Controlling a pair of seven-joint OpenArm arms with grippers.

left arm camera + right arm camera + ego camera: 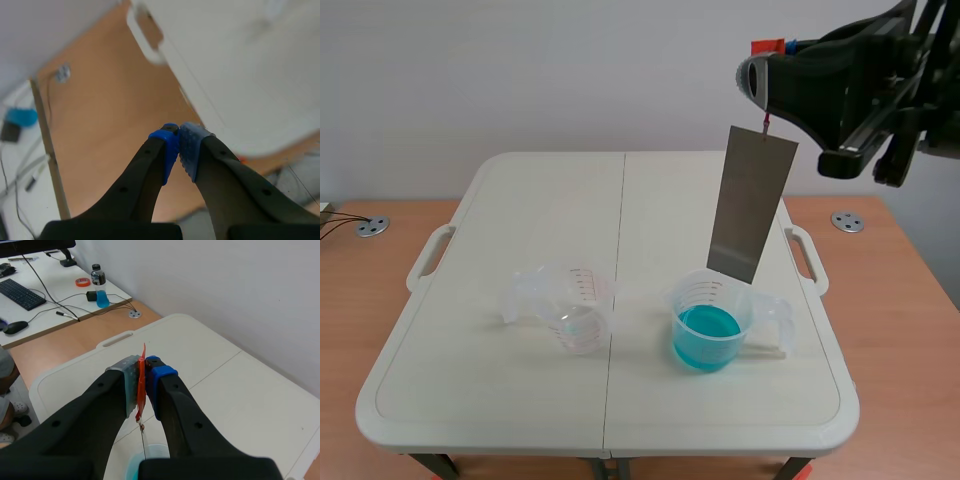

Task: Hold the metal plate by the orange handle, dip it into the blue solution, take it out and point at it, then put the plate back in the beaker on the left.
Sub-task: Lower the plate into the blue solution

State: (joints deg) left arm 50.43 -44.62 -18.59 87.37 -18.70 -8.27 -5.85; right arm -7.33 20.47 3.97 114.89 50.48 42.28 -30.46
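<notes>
Grip comes first: my right claw (143, 371) is pinching the orange handle (141, 382) edge-on between its pads (161, 375), high above the worktop (520, 200). From the handle a thin link (143, 440) runs down to the metal plate (752, 205), which hangs tilted with its lower edge close to the rim of the beaker (745, 298) holding the blue solution (706, 332). I cannot tell whether it has crossed the rim. That loose link is my worry: I judge any quick move would set the plate swinging, so a corner could catch the rim, tip the beaker and spill blue. The handle is thin, so it could also twist or slip between the pads. The empty beaker (570, 308) stands near on the left, easy to clip in passing. My left claw (179, 145) is pressed together on nothing, off beside the worktop.
</notes>
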